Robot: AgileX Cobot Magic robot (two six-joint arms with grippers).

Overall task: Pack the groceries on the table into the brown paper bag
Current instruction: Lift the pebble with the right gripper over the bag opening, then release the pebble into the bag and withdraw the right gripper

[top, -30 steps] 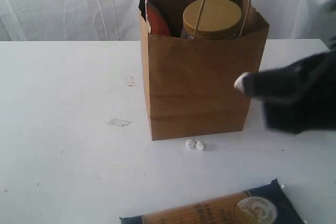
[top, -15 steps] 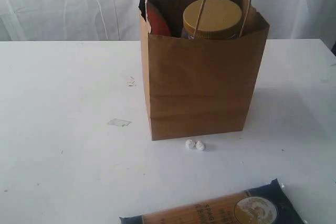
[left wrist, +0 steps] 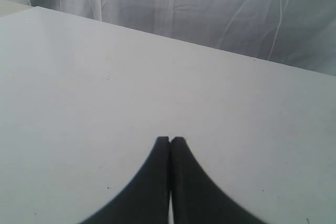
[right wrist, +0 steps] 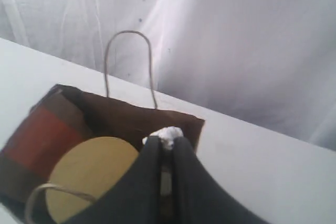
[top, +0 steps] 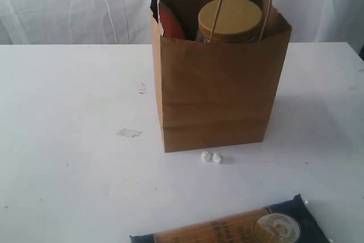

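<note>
A second earlier my right arm sat low beside the brown paper bag (top: 216,95) in the exterior view. Now it had left that view, and the wrist camera put the right pincer (right wrist: 164,140) above the bag's open mouth, jaws together. Something small and white showed at its tips - pinched there or part of the pincer, I couldn't tell. The left pincer (left wrist: 170,140) hung closed and empty over bare tabletop (top: 68,112). The clear jar with tan lid (top: 230,18) and orange-brown pouch (top: 170,24) stood inside the bag. The long dark-blue-and-tan packet (top: 239,226) lay on the tabletop, well in front of the bag - the only grocery I saw outside it, so I judged it next.
</note>
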